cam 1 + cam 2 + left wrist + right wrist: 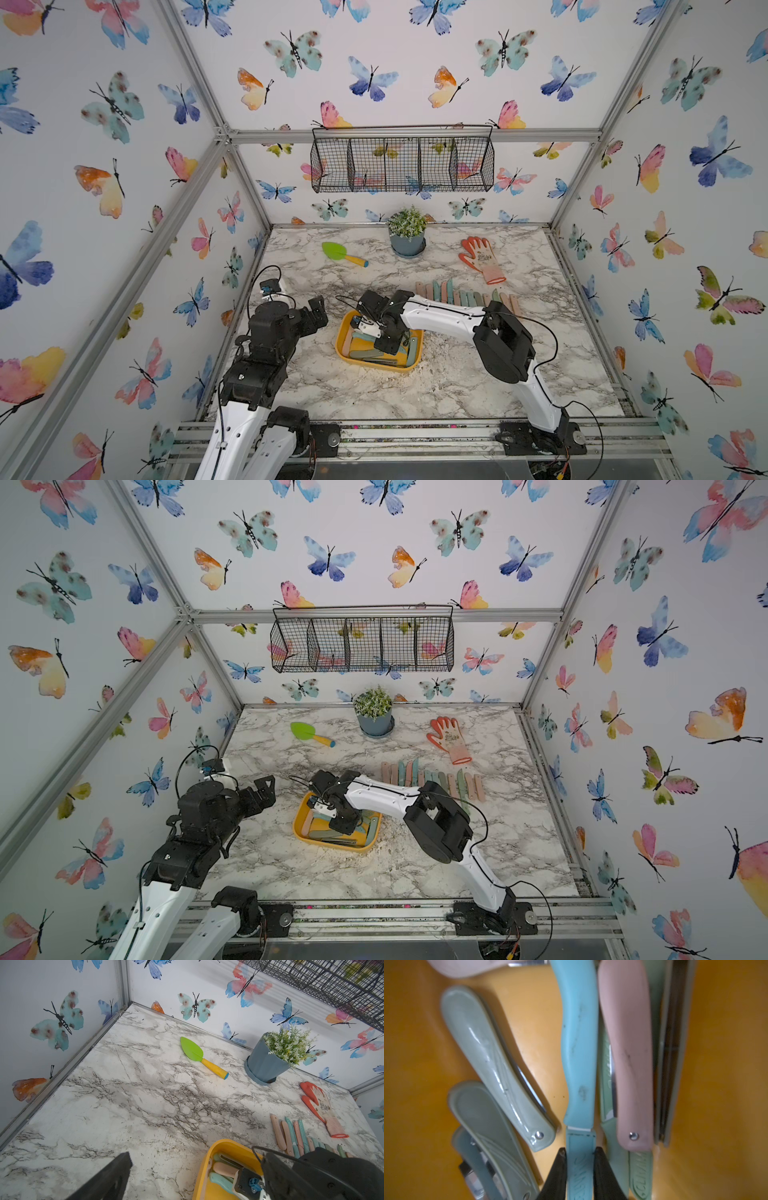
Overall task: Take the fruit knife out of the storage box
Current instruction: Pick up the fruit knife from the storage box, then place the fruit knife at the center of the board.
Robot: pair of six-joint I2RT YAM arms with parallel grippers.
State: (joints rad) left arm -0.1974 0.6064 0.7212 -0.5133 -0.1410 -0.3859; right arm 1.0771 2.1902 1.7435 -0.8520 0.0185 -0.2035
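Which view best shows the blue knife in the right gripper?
Right wrist view: the light blue knife is close and central, right gripper closed on it. In both top views the arm hides it; the left wrist view catches a teal handle in the storage box.

We saw a black wire basket (402, 160) hanging on the butterfly wallpaper (457, 83) above the marble table (374, 395). Near the table's far edge we found a green trowel (343, 253) with a yellow handle, a potted plant (407, 235) and an orange glove (482, 258), each well apart, the plant between the other two
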